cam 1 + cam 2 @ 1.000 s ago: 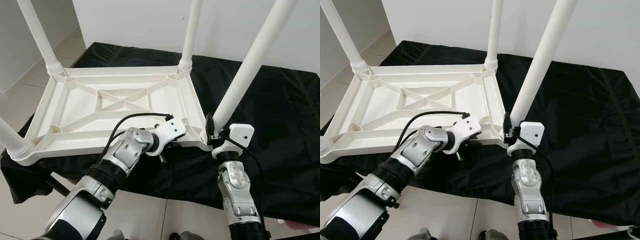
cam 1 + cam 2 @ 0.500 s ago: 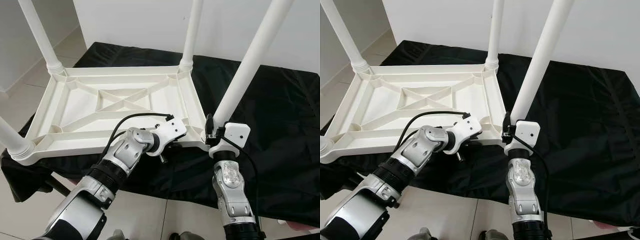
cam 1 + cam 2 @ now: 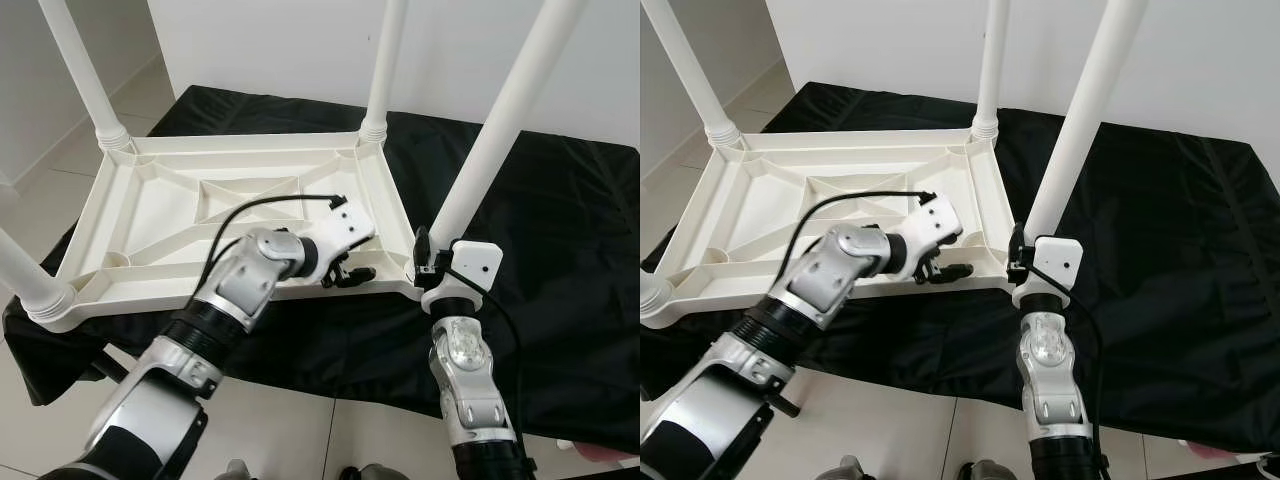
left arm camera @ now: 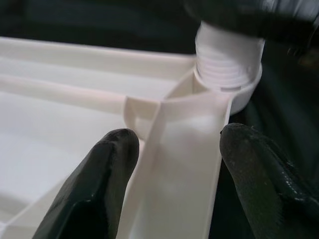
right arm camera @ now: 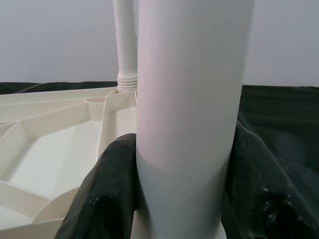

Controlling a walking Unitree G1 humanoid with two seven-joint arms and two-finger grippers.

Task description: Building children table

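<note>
Tabletop [image 3: 150, 215] inverted on black cloth [image 3: 560, 220], legs up.

White wall [image 3: 280, 40]; pale tiled floor [image 3: 290, 420]

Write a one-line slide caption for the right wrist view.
Right gripper clasps a white table leg above the upturned white tabletop on black cloth.

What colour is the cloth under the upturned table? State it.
Black; the cloth spreads beneath the white table top, clearest in the left eye view.
</note>
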